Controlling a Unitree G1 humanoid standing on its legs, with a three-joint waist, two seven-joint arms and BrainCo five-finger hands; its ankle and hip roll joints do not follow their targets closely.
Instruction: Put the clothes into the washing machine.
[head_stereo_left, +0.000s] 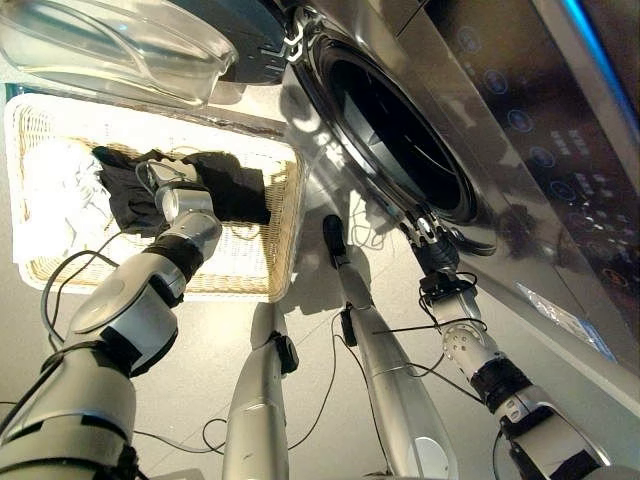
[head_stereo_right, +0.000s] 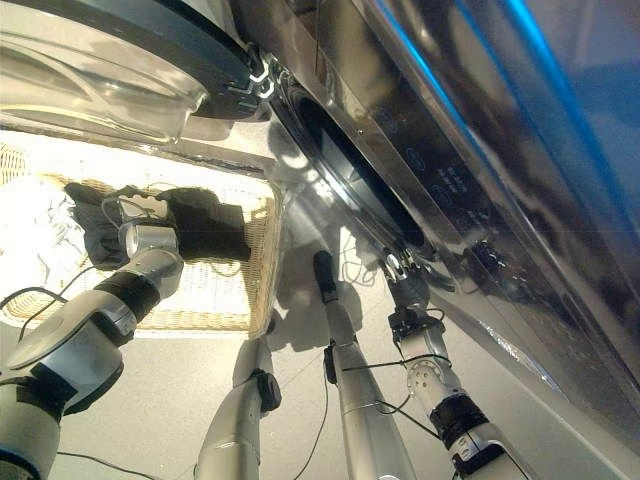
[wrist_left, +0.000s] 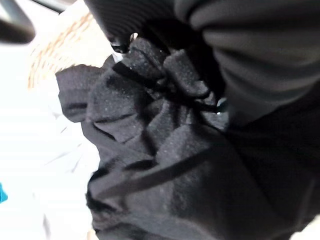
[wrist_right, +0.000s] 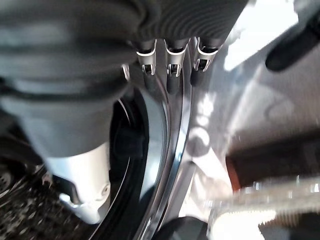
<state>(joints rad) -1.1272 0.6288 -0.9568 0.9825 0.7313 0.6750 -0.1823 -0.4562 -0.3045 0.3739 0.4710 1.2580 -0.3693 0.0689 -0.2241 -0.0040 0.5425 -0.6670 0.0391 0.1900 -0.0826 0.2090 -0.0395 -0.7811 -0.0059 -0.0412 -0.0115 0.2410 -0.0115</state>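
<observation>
A black garment (head_stereo_left: 235, 190) lies in a wicker basket (head_stereo_left: 285, 235) on the floor, beside white clothes (head_stereo_left: 55, 200). My left hand (head_stereo_left: 172, 190) reaches down into the basket and is closed on the black garment (wrist_left: 165, 165), whose folds bunch up toward the hand. The washing machine's round drum opening (head_stereo_left: 400, 140) stands open to the right. My right hand (head_stereo_left: 432, 240) rests at the lower rim of that opening; its fingers (wrist_right: 170, 75) lie straight against the chrome ring and hold nothing.
The washer's glass door (head_stereo_left: 110, 45) is swung open above the basket's far side. The machine's silver front with its control panel (head_stereo_left: 560, 150) fills the right. Grey floor lies between basket and machine.
</observation>
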